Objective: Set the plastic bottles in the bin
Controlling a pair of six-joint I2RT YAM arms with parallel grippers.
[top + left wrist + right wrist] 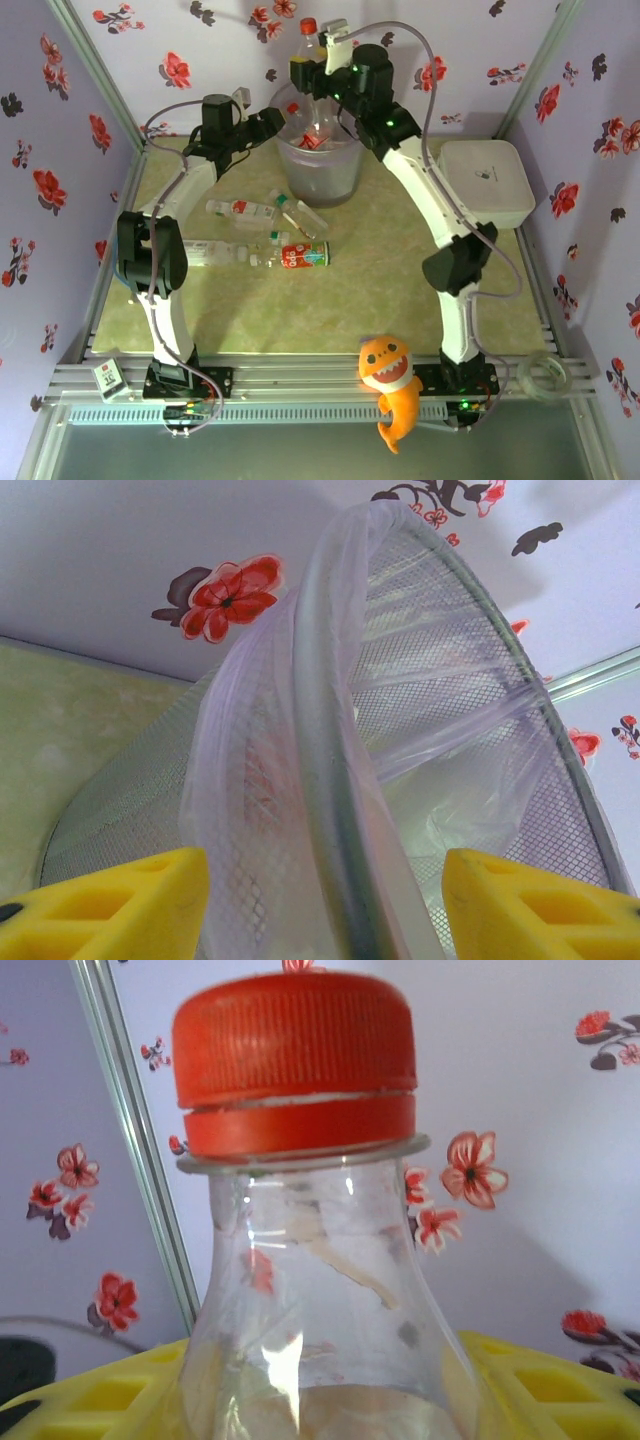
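The translucent grey-lavender bin (322,172) stands at the back centre with a few bottles (314,136) inside. Above its rim, my right gripper (306,72) is shut on an upright clear bottle (320,1290) with a red cap (295,1060). My left gripper (274,124) is open at the bin's left edge, and its yellow fingers (110,910) straddle the rim (330,780). Several more bottles lie on the mat: two side by side (240,210) (300,213), a clear one (210,252) and a red-labelled one (305,255).
A white rounded-square lidded box (485,182) sits at the back right. An orange shark toy (390,385) and a clear tape roll (545,375) rest at the front rail. Flowered walls close in the back and both sides.
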